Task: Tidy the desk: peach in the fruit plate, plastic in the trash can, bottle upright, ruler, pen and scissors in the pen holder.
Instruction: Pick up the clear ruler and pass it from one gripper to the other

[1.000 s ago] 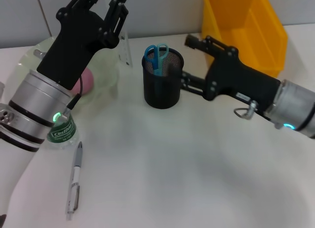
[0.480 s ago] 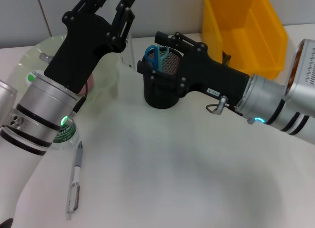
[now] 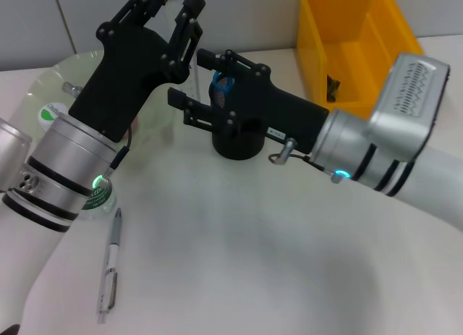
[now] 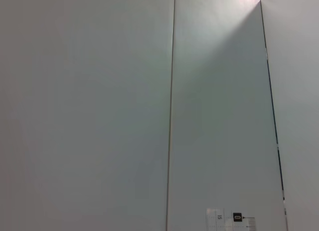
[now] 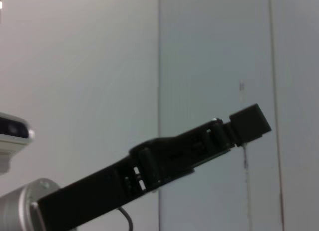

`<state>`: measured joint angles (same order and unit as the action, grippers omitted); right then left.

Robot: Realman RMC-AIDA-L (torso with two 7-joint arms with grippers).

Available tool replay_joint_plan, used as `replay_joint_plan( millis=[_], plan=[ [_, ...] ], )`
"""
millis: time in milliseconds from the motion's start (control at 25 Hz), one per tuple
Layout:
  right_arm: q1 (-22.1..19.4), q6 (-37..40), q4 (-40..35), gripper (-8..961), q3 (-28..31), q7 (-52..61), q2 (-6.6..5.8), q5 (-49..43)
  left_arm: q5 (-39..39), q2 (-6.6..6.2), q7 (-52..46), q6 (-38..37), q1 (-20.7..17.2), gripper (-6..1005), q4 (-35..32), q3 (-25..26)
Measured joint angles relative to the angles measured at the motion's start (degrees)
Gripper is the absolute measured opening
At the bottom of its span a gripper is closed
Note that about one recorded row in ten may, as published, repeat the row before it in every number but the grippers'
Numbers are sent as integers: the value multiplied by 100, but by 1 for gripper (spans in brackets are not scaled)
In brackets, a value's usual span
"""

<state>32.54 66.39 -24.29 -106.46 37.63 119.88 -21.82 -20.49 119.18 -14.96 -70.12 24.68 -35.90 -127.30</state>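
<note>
a clear ruler point(image 3: 194, 69), thin, stiff, light and likely slippery, is held upright at its top end by the closed left gripper point(image 3: 176, 3) just left of the pen holder point(image 3: 236, 136), while the right gripper point(image 3: 189, 82), spread open, is best closed across its flat faces.

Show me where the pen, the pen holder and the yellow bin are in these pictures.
pen point(image 3: 110, 264), head view, middle of its barrel.
pen holder point(image 3: 237, 145), head view, lower front wall.
yellow bin point(image 3: 347, 64), head view, inner left wall.
</note>
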Motion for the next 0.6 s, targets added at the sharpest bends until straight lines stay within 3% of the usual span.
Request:
replay_joint_plan(
  millis=[200, 600],
  plan=[
    [-268, -582, -551, 770, -733, -441, 0, 829, -8, 0, 2, 7, -18, 452, 10, -4],
    [-494, -987, -927, 770, -1149, -731, 0, 1507, -8, 0, 97, 17, -27, 458, 16, -28]
  ],
)
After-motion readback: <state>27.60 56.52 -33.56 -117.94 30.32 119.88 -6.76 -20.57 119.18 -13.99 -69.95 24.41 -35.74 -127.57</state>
